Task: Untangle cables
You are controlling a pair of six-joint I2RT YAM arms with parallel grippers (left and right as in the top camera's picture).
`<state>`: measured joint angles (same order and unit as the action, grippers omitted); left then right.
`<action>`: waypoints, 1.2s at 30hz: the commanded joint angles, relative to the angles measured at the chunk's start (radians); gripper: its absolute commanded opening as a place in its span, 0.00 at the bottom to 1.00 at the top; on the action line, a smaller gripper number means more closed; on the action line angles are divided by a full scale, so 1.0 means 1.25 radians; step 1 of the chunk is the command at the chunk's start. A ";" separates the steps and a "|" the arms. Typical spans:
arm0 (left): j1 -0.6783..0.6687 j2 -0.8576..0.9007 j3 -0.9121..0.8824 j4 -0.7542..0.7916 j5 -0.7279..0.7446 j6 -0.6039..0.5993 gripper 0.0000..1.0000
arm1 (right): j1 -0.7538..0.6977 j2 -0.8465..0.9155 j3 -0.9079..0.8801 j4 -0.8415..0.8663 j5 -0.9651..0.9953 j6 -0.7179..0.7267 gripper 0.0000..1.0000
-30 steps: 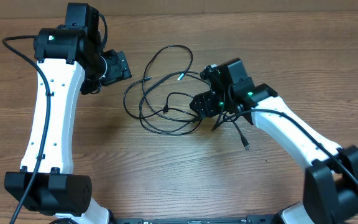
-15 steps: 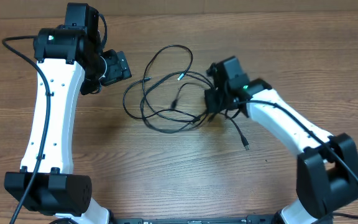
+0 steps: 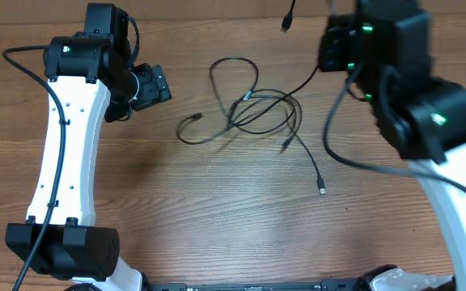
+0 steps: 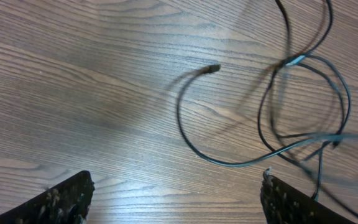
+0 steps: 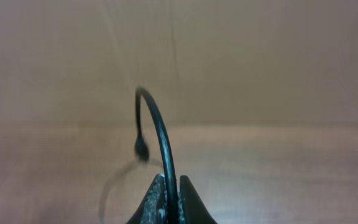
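- Over the table's middle, overhead view: the cables (image 3: 253, 113) lie as one loose black tangle on the wooden table (image 3: 176, 218). The crossings are bunched at the centre and the long axis runs roughly from left edge to right edge. One plug end (image 3: 194, 118) trails toward the left edge, and a tail (image 3: 322, 191) trails toward the near edge.
- Overhead view, arms: the right gripper (image 3: 332, 55) hangs high near the far right corner, and a held strand (image 3: 302, 83) climbs from the tangle up to it. The left gripper (image 3: 156, 85) sits toward the far left corner, near the tangle's left loop but apart from it. It is the nearer arm to what lies on the wood. Neither gripper's jaw state can be read from this view.
- Left wrist view: the fingers (image 4: 67, 199) are spread wide with nothing between them. The cables lie ahead and to the right of the gap, with the plug-ended loop nearest. Only this view settles the jaw spread.
- Right wrist view: the jaws are pressed together, pinching one cable (image 5: 160, 130), which arches above the fingertips and ends in a small plug. The background is out of focus and the tangle is not shown.
- Judgement: the coming move turns on the line of the held strand, from the knot toward the far right corner. Pulling along it either frees that cord or tightens the crossings, and the left gripper is placed to pin the heap.
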<state>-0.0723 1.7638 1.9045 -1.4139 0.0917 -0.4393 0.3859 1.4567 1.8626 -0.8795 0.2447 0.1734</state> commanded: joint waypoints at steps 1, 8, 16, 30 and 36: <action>-0.006 -0.006 0.014 0.006 -0.011 -0.008 0.86 | -0.002 -0.022 0.042 0.023 0.043 -0.005 0.04; -0.007 -0.002 0.012 0.010 0.003 -0.007 0.92 | -0.002 -0.083 0.061 0.187 0.038 -0.005 0.04; -0.042 0.002 0.012 0.047 0.152 0.126 0.94 | -0.002 -0.100 0.061 0.186 0.302 -0.013 0.04; -0.238 0.105 0.012 0.096 0.290 0.344 0.96 | -0.045 -0.056 0.060 -0.143 0.453 0.091 0.04; -0.313 0.175 0.012 0.130 0.287 0.363 0.96 | -0.171 -0.026 0.060 -0.205 0.282 0.152 0.04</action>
<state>-0.4427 1.9553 1.9045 -1.2579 0.4313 -0.0277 0.2276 1.4097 1.9217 -1.1309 0.6945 0.3058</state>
